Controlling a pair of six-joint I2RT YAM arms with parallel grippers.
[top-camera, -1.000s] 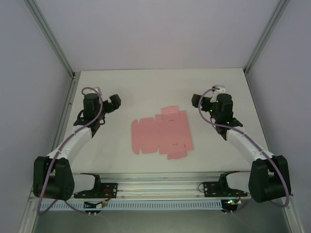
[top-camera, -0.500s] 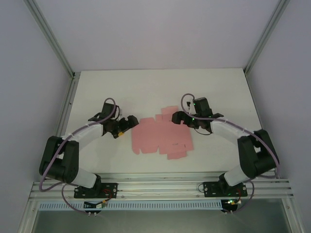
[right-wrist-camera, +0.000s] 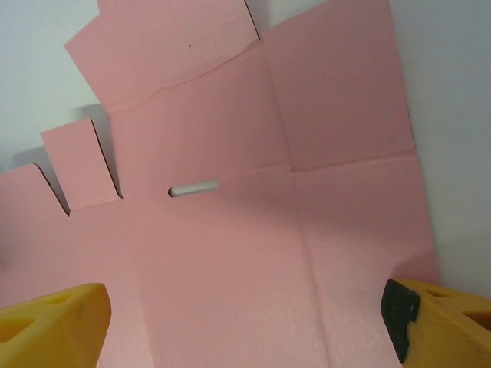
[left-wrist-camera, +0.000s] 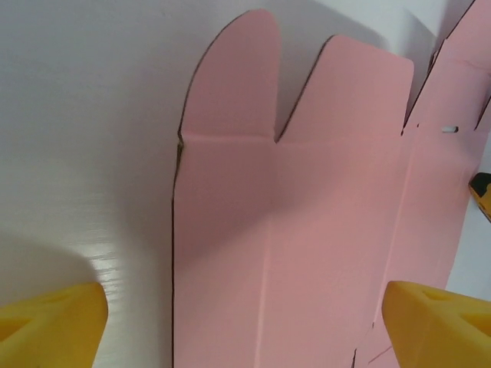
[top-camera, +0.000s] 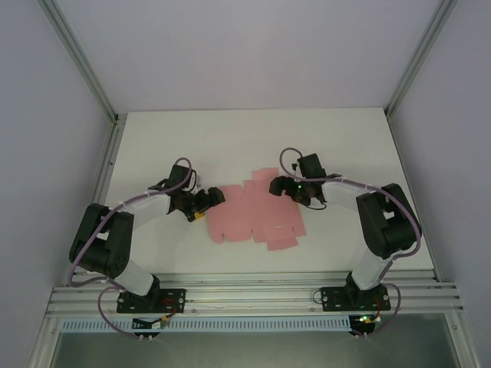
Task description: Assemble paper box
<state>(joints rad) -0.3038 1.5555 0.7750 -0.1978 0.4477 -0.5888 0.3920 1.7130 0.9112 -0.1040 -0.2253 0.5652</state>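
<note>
White desk (top-camera: 153, 138). The paper box (top-camera: 253, 211) is a flat pink die-cut sheet lying mid-desk, flaps and tabs spread out, unfolded. Left tool (top-camera: 211, 197) sits low at the sheet's left edge, jaws wide, yellow fingertips (left-wrist-camera: 46, 322) straddling the edge panel. Right tool (top-camera: 278, 184) is low over the sheet's far-right part, jaws also wide, fingertips (right-wrist-camera: 50, 322) apart above the card.

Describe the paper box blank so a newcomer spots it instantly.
On the white table, look between the left tool and the right tool. The paper box lies there as a flat, unfolded sheet with flaps and tabs; nothing else is pink.
</note>
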